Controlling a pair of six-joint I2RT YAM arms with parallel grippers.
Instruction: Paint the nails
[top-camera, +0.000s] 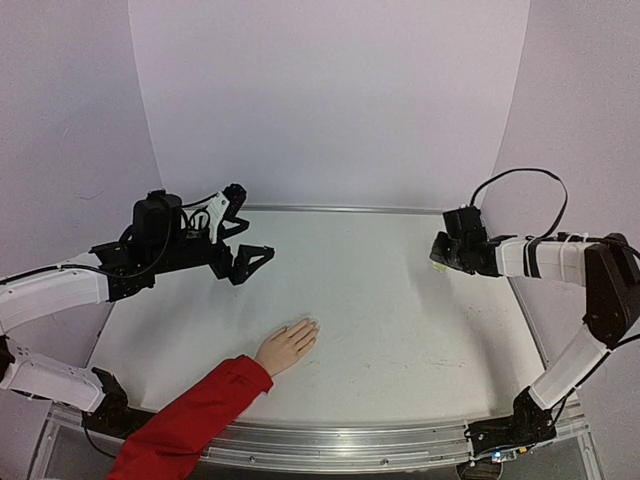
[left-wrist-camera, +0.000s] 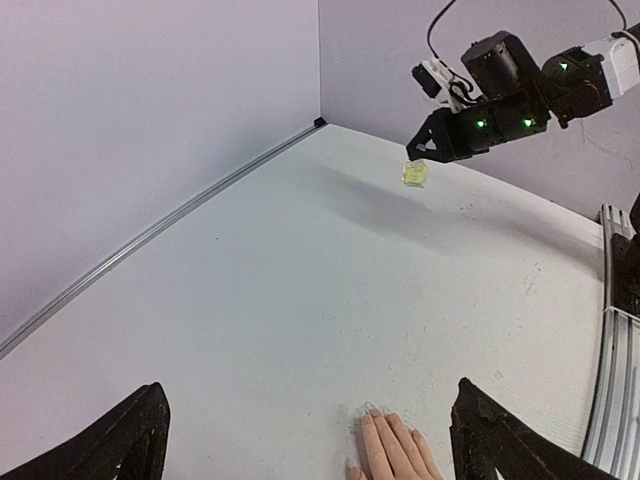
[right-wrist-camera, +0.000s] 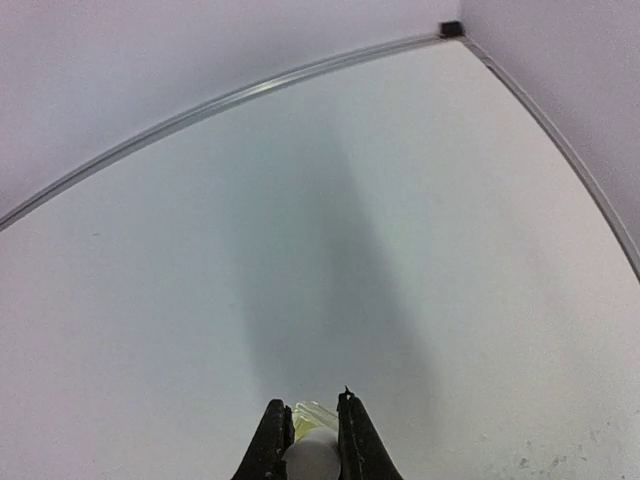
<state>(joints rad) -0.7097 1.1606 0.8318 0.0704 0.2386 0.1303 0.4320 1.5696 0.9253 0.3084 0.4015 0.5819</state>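
**Desk:** Where are things on the white tabletop (top-camera: 400, 330)?

**Me:** I've got the left gripper (top-camera: 245, 228) spread wide and holding nothing, near the small peach-coloured flat hand in its bright red sleeve (top-camera: 287, 346) by the front edge. My right gripper (right-wrist-camera: 312, 440) is clenched on the small yellow-green bottle with white cap (left-wrist-camera: 414, 174), well apart on the right.

**Desk:** And the nails?

**Me:** The tiny pale nails (left-wrist-camera: 372, 411) look bare to me. I'd judge all the painting is left.

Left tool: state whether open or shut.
Open: the left tool has its fingers wide apart, at opposite edges of its wrist view.
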